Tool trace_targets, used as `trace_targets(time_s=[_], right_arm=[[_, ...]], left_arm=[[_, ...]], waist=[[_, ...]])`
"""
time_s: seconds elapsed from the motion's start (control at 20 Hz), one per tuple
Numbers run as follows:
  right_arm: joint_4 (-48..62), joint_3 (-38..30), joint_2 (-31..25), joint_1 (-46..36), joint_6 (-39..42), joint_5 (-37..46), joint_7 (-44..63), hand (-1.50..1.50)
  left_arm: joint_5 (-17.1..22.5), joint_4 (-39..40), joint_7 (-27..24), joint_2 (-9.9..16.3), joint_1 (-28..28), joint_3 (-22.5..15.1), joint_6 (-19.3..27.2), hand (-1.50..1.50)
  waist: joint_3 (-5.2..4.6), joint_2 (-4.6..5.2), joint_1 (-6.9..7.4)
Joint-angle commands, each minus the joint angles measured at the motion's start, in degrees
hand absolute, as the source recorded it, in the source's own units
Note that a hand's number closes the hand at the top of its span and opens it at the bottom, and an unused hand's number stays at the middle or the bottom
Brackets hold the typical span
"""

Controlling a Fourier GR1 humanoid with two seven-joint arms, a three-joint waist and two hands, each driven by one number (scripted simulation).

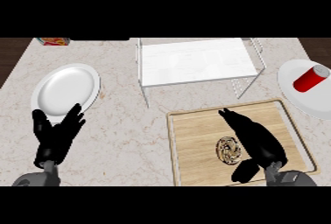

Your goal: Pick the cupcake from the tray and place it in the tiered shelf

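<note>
Right hand (258, 142) hovers released beside the cupcake (228, 150) on the wooden tray (194, 135) near the bench's front edge — curl round it squarely. Left hand (57, 133) rests open; tiered shelf (194, 61) waits behind.

Left hand (57, 136): matte black, slender tapered fingers, separate thumb. Right hand (255, 140): same black finish. Both end in rounded grey forearm cuffs at wrist.

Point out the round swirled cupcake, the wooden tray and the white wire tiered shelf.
round swirled cupcake (228, 150), head view, its top.
wooden tray (194, 144), head view, bare board.
white wire tiered shelf (194, 61), head view, top panel.
</note>
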Motion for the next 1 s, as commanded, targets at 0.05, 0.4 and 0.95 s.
trace_targets(time_s=[0.05,0.4,0.95], right_arm=[[8.4,-2.3,0.5,0.2,-5.3,3.4,-10.1,-1.5],[12.9,-2.6,4.3,-0.5,-7.4,6.7,-13.2,-1.5],[15.5,1.7,3.2,-2.3,-1.0,7.1,-21.3,1.5]], left_arm=[[-0.9,-1.4,0.8,0.1,0.9,0.6,-0.7,0.0],[-3.4,-1.5,-1.5,-3.7,2.7,-0.3,0.8,0.0],[-2.2,-1.8,1.7,-2.0,0.1,1.2,-1.0,0.0]], waist=[[-0.05,0.03,0.06],[-0.06,0.03,0.02],[-0.06,0.02,-0.06]])
